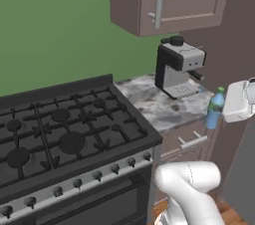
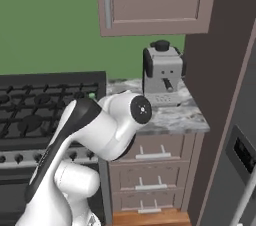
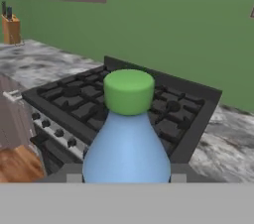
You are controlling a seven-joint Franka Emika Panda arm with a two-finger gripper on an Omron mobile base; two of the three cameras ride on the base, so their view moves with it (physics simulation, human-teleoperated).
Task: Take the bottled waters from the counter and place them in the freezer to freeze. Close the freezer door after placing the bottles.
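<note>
**Off the bench edge: green-capped bottle upright in the hand**

Beyond the front right corner of the bench (image 1: 164, 112), the hand (image 1: 238, 100) is closed around the green-capped water bottle (image 1: 215, 108), gripping it high on its body. The bottle's long axis stands upright, cap up, and it hangs clear of the marbled top beside the drawers. From the hand's own camera the cap (image 3: 129, 90) sits dead centre. By my reading, the freezer lies to the right, so the carry must swing away from the coffee machine (image 1: 178, 67).
</note>
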